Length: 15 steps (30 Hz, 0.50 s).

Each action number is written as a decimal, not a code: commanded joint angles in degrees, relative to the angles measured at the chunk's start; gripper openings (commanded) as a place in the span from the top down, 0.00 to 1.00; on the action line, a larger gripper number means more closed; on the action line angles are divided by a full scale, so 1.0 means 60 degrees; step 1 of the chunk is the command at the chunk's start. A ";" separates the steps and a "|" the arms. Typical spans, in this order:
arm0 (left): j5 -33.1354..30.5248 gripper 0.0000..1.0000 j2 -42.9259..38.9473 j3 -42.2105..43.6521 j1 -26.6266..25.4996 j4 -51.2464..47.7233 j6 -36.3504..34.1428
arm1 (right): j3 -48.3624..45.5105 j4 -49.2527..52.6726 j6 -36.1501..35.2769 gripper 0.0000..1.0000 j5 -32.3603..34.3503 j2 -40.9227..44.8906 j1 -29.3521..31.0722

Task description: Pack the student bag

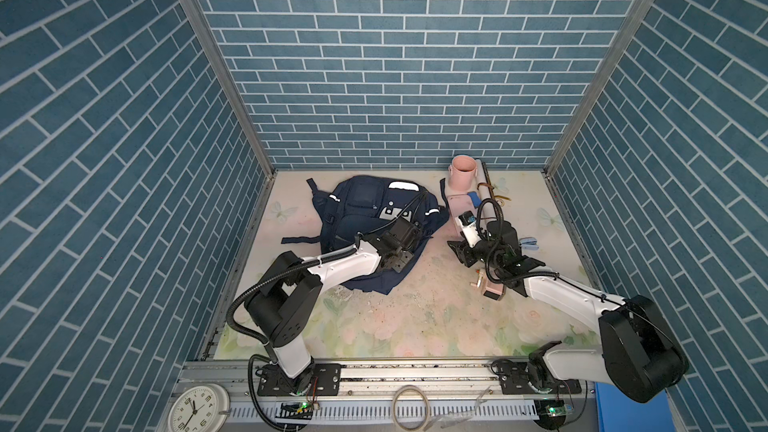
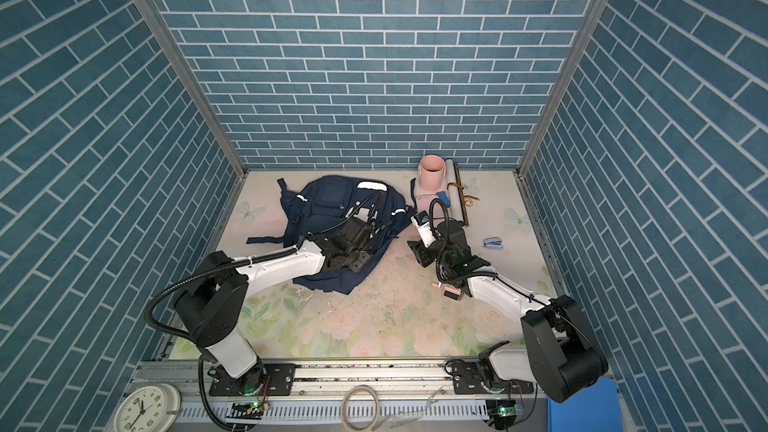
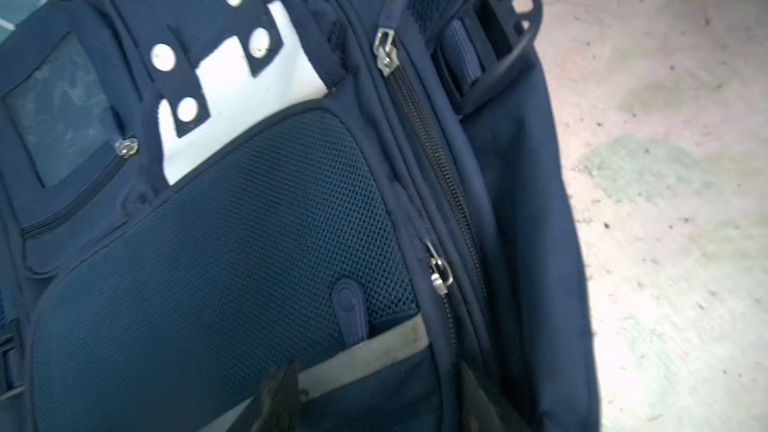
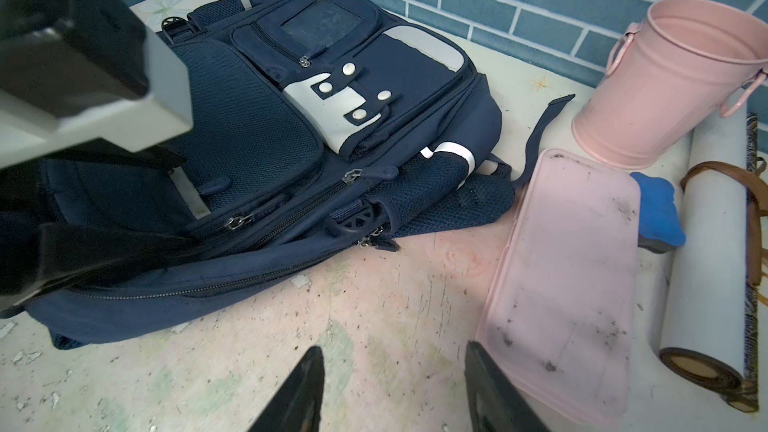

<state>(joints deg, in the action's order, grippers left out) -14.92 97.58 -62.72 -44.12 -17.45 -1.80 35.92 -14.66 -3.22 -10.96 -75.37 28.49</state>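
1. On the far left part of the desk (image 1: 415, 326), close to the back wall, finding the student bag (image 1: 365, 205) lying flat with its front pockets facing up, in both top views, straps trailing out to the left.
2. Looking at navy-blue all over it, broken by a white patch crossed with navy tabs, grey-white reflective strips, a clear window pocket and a broad mesh front panel.
3. Counting one bag, four round white snaps on the patch, and three metal zip sliders in the left wrist view.
4. Counting, to the bag's right, one pink bucket (image 4: 665, 89), one flat pink case (image 4: 561, 284), one blue block (image 4: 656, 214) and one rolled sheet (image 4: 706, 263) tied with a brown cord.
5. Noting coarse woven fabric and fine mesh on the bag.
6. Noting a smooth round bucket standing upright and open-topped, a rounded rectangular case smudged with dark specks, and a scuffed, faded floral print covering the desk.
7. Seeing the left claw (image 3: 380, 396) resting over the bag's near pocket edge, fingers spread apart, released, pinching nothing.
8. Seeing the right claw (image 4: 395, 392) hovering above bare desk between the bag and the case, fingers apart, released, grasping nothing.
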 commanded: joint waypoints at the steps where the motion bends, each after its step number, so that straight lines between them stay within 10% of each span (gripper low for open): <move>1: -0.0601 0.39 -0.0399 0.0119 -0.0041 0.0388 0.0122 | -0.0125 -0.0106 0.0247 0.45 0.0085 -0.0034 0.0026; 15: -0.0306 0.37 0.0699 0.0125 -0.0047 -0.0227 -0.0214 | -0.0269 -0.0142 0.0320 0.45 -0.0129 0.0124 0.0033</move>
<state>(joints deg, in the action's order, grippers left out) -15.46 100.55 -62.65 -44.27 -16.73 -2.59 35.07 -15.00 -2.76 -11.09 -75.37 28.49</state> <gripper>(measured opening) 0.629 0.552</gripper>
